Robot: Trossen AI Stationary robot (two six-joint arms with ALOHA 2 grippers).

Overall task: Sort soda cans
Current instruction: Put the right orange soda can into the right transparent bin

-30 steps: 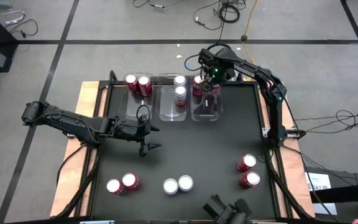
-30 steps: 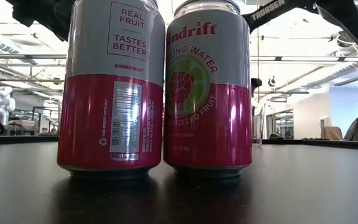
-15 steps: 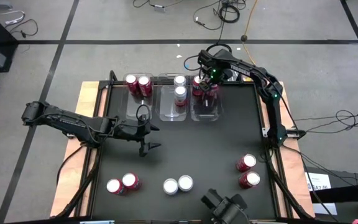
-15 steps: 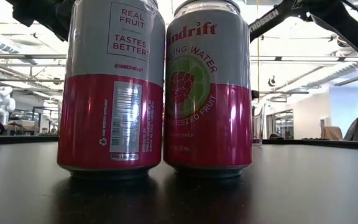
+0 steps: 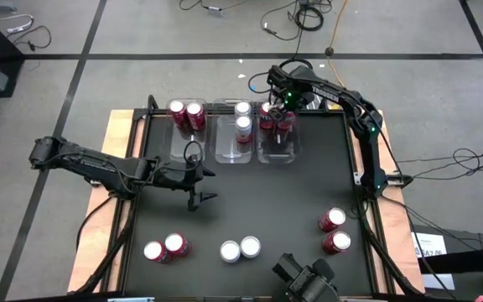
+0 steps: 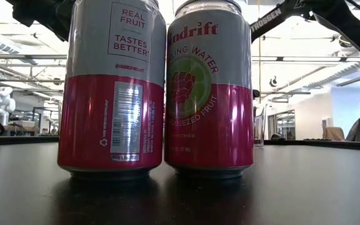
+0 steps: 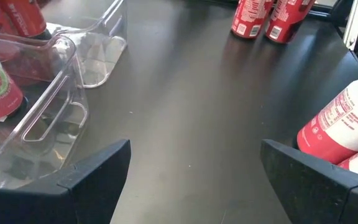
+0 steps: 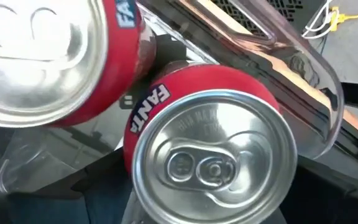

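Two dark arms reach over the black table (image 5: 250, 193). The left arm stretches in low from the table's left edge, nearly flat, and its left gripper (image 5: 198, 186) hovers over bare tabletop just in front of the left bin (image 5: 174, 144), fingers spread wide with nothing between them. The right arm rises from its base on the right edge, elbow high, and folds back across to the far row, so that the right gripper (image 5: 284, 107) points down into the right bin (image 5: 279, 149).

Three clear plastic bins sit side by side along the far edge. The left one holds two red soda cans (image 5: 186, 112), the middle bin (image 5: 233, 144) two silver cans (image 5: 242, 119), the right one two red cans (image 5: 275, 119) standing close together at its far end.

In the right wrist view a red can (image 8: 211, 144) stands upright just below the gripper, touching its neighbour; the fingers look parted around it, though whether they press on it I cannot tell.

Six more cans wait in pairs along the near edge: two red (image 5: 165, 247) at left, two silver (image 5: 240, 249) in the middle, two red (image 5: 334, 231) at right.
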